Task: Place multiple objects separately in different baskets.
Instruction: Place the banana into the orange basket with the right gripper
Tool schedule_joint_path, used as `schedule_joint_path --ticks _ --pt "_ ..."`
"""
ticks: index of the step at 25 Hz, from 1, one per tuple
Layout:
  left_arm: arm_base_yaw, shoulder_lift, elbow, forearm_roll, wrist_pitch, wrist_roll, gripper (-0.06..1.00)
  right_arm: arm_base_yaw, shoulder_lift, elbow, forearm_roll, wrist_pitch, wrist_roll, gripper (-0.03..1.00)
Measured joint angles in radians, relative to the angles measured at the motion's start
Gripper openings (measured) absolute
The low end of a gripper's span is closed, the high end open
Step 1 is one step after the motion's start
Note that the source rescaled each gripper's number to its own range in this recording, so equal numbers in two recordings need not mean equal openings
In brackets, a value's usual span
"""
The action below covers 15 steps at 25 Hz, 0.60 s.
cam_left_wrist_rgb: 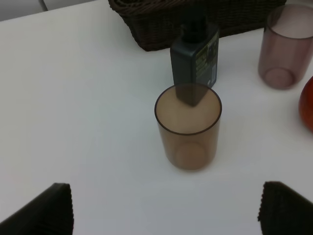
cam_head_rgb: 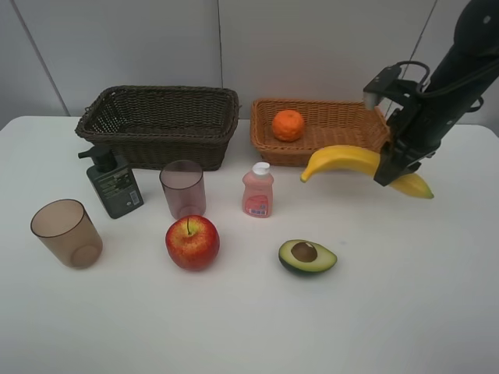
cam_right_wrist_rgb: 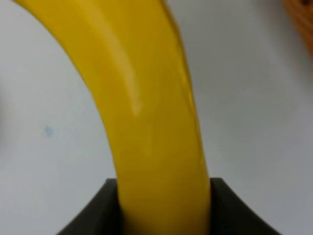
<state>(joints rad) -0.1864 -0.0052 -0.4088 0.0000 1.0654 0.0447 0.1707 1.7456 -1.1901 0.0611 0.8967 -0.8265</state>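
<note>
One yellow banana (cam_head_rgb: 343, 161) is pinched in the right end effector (cam_head_rgb: 390, 167), whose dark fingers press against its sides near one end. The rest of the fruit curves away to the left in the high view. It hangs across the near right corner of the light orange-tan basket (cam_head_rgb: 265, 146) – whether it touches the wicker cannot be told. An orange (cam_head_rgb: 288, 125) lies inside that shallow basket, toward its left end.

Just left of it stands the deeper dark brown basket (cam_head_rgb: 156, 149), and the two are side by side at the back of the white bench (cam_head_rgb: 390, 312).

In front of the gap between the baskets stands a small pink white-capped bottle (cam_head_rgb: 258, 191), upright. Nearer the front edge, a halved avocado (cam_head_rgb: 307, 255) lies cut face up with its pit showing, and a red apple (cam_head_rgb: 192, 242) sits to its left, stem up.

Behind the apple is a translucent brownish cup (cam_head_rgb: 184, 188), upright and mouth up. Beside that cup, just in front of the dark basket's left end, stands a dark green pump bottle (cam_head_rgb: 115, 187). A second cup (cam_head_rgb: 66, 233) of the same kind stands further left and forward, apart from the rest.

The left end effector (cam_left_wrist_rgb: 166, 210) is spread wide and grips nothing – in its wrist view the two dark fingertips show at either lower corner, with the second cup between and beyond them.
</note>
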Motion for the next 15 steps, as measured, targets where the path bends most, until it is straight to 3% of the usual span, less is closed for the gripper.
schedule_joint_path --ticks 15 --pt "0.0 0.0 0.0 0.0 0.0 0.0 1.0 0.0 0.135 -0.35 0.0 0.039 0.0 0.04"
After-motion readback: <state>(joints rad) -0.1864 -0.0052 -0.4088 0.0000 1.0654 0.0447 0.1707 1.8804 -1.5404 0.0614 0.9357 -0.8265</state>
